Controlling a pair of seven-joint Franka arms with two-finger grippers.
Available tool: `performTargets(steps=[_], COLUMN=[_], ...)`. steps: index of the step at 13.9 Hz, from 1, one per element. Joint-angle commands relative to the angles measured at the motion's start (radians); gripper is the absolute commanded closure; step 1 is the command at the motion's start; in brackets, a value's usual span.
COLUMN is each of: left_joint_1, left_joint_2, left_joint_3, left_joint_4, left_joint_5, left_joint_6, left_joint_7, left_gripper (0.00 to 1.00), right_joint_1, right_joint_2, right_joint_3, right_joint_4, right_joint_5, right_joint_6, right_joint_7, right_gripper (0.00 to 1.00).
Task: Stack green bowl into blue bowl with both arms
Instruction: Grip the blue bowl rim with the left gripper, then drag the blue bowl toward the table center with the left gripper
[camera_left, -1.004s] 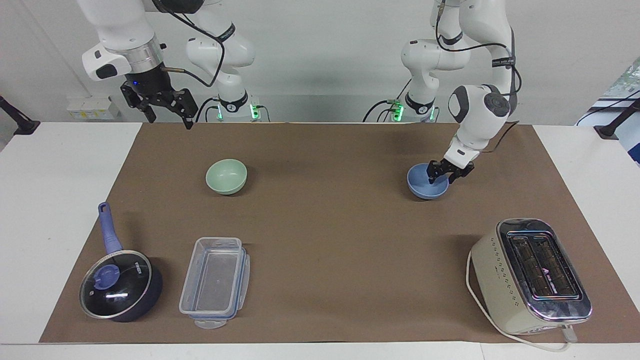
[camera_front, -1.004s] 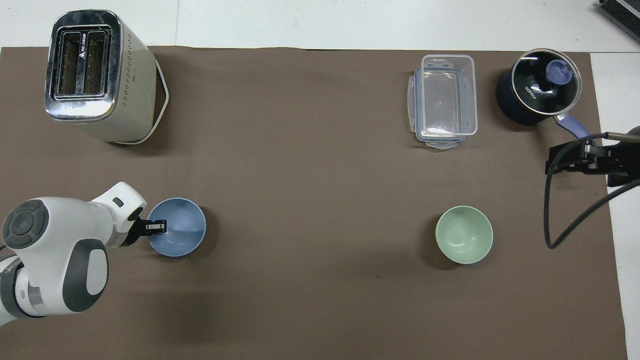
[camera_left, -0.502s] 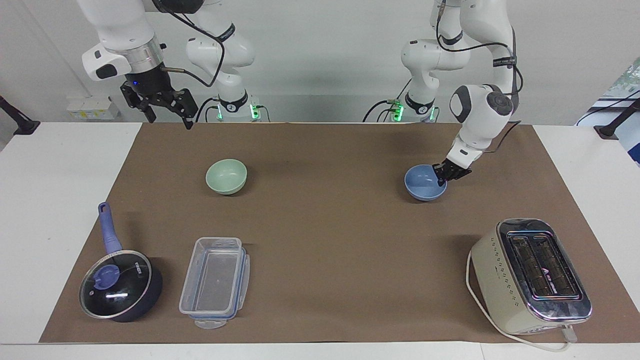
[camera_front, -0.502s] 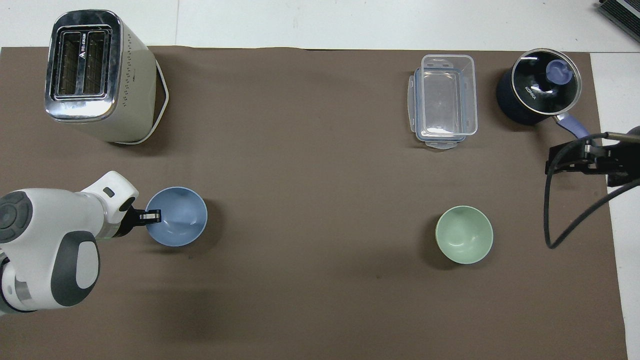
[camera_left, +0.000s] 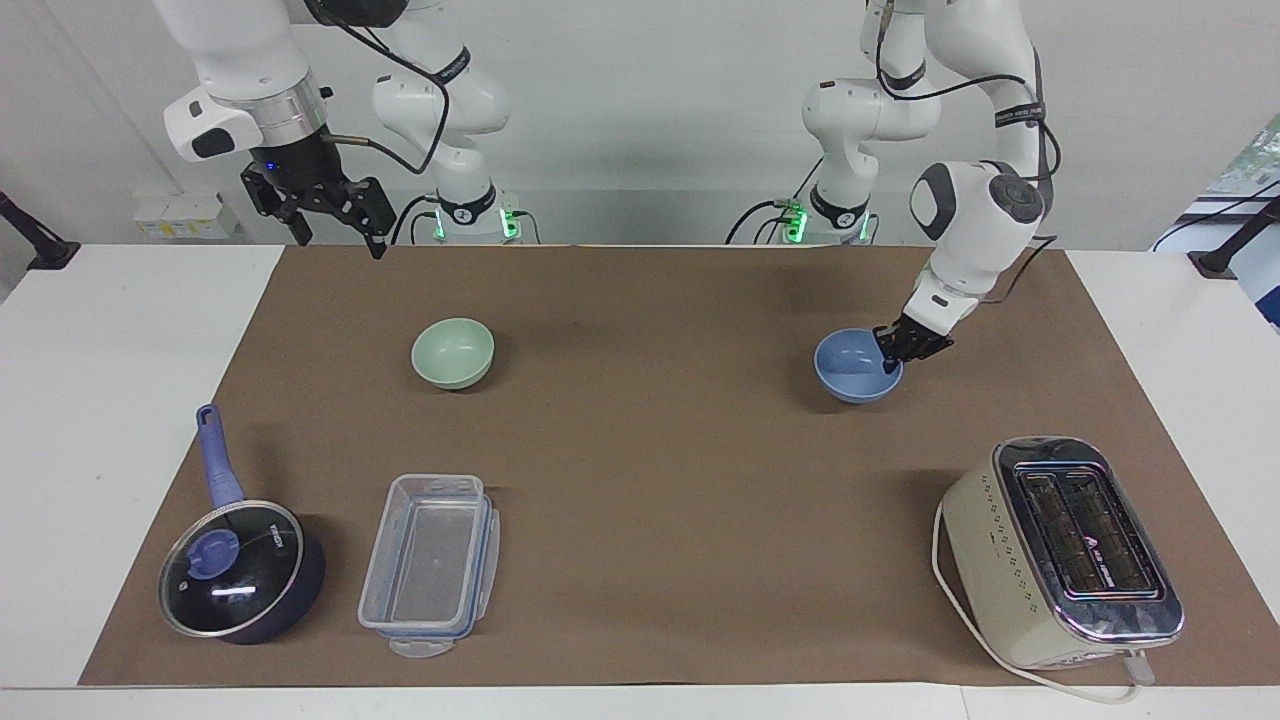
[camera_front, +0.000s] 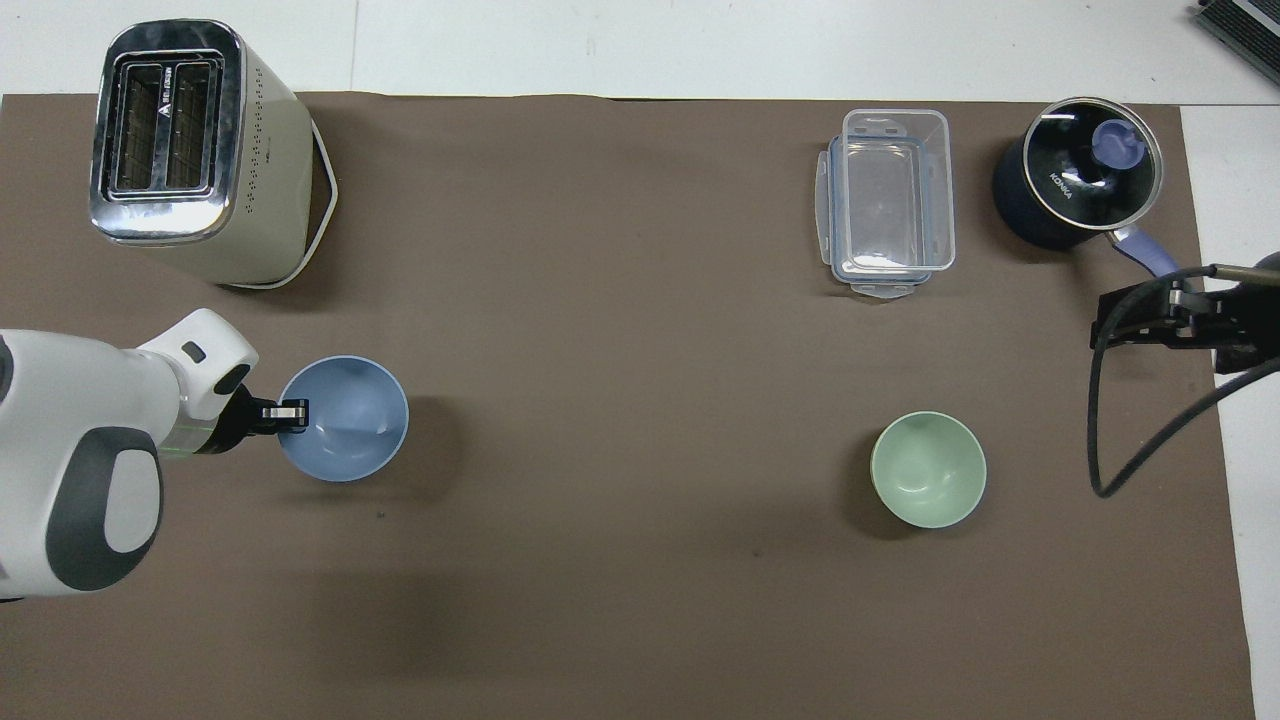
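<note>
The blue bowl (camera_left: 856, 367), right of centre in the facing view, is pinched at its rim by the clenched left tool (camera_left: 892, 366). The green bowl (camera_left: 453, 352) sits centre-left. The released right tool (camera_left: 340, 240) hangs upper left; the overhead view shows only its edge.

Mint-green bowl (camera_left: 453, 352), blue bowl (camera_left: 856, 366), cream toaster (camera_left: 1058, 553) (chrome top), brown mat (camera_left: 660, 450)

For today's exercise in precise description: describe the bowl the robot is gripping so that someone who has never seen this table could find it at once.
Start at the cream toaster at the left arm's end of the brown mat. Nearer to the robots than it is the blue bowl, pinched at its rim by the left gripper. It is the only blue bowl; its twin, the green bowl, sits untouched toward the right arm's end.
</note>
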Motion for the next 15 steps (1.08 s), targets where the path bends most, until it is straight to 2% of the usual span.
performTargets(steps=[1, 5, 15], left_joint_1=[-0.015, -0.073, -0.412], left_joint_2=[0.001, -0.011, 0.023], left_joint_3=[0.006, 0.0, 0.0], left_joint_4=[-0.006, -0.044, -0.208], left_joint_5=[-0.023, -0.081, -0.102], left_joint_6=[-0.017, 0.015, 0.355], left_joint_7=[0.027, 0.004, -0.327], left_gripper=[1.0, 1.0, 1.0], right_joint_1=[-0.015, -0.015, -0.015], right_joint_2=[0.004, 0.004, -0.002], right_joint_3=[0.008, 0.008, 0.008], right_joint_4=[0.01, 0.01, -0.001], right_joint_5=[0.009, 0.009, 0.009], right_joint_6=[-0.009, -0.009, -0.008], right_joint_7=[-0.026, -0.02, -0.014], right_gripper=[0.0, 0.0, 0.0])
